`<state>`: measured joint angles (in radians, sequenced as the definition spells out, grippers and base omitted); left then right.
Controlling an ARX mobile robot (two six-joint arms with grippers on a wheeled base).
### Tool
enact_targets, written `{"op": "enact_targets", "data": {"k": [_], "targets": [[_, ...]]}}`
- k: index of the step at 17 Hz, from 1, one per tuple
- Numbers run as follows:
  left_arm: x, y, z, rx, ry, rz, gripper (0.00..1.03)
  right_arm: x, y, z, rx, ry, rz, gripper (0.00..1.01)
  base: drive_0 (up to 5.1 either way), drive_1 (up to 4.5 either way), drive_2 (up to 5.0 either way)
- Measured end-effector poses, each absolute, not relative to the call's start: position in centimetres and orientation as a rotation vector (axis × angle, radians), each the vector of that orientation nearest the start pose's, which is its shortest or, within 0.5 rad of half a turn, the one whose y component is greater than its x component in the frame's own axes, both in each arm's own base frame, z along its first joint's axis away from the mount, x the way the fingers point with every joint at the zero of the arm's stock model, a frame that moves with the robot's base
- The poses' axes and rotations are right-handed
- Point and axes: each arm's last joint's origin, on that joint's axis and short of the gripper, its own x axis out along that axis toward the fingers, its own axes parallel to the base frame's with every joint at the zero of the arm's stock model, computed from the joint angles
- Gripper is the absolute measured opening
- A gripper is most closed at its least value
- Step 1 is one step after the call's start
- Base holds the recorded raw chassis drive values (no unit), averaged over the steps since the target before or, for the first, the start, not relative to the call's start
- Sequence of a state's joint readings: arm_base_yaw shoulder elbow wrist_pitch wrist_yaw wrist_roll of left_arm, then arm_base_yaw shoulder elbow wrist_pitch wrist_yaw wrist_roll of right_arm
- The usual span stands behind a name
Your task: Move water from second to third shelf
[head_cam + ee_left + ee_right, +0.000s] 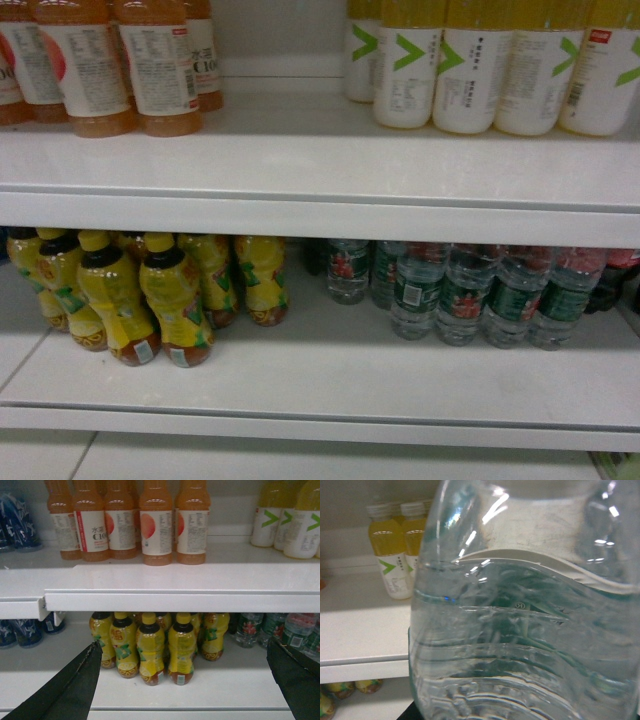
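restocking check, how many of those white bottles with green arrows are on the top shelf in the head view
5 green-arrow bottles, right side of the upper shelf: one set back, four in front. More may hide behind.

Head view: soft, slightly blurred, even overhead light; upper shelf edge (320, 215) bright, lower bay shaded, bottle tops there dark. Left wrist view: sharper, shelf front (180, 601) near overexposed, black gripper fingers (75, 690) unlit silhouettes. Right wrist view: water bottle (525, 630) fills frame, out of focus, white glare streaks, refraction warping background; perhaps a tiny blue reflection on plastic.
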<state>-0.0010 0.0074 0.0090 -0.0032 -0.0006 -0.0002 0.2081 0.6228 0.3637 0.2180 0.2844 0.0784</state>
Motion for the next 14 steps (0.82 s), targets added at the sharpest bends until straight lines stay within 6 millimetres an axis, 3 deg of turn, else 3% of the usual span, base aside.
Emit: {"op": "enact_targets", "data": {"k": [14], "targets": [[9.76,-0.01,16.57,0.0,0.002,0.0,0.98,15.14,2.37,24.87,0.068,0.037,-0.077,0.43,-5.0,2.45,2.5]]}}
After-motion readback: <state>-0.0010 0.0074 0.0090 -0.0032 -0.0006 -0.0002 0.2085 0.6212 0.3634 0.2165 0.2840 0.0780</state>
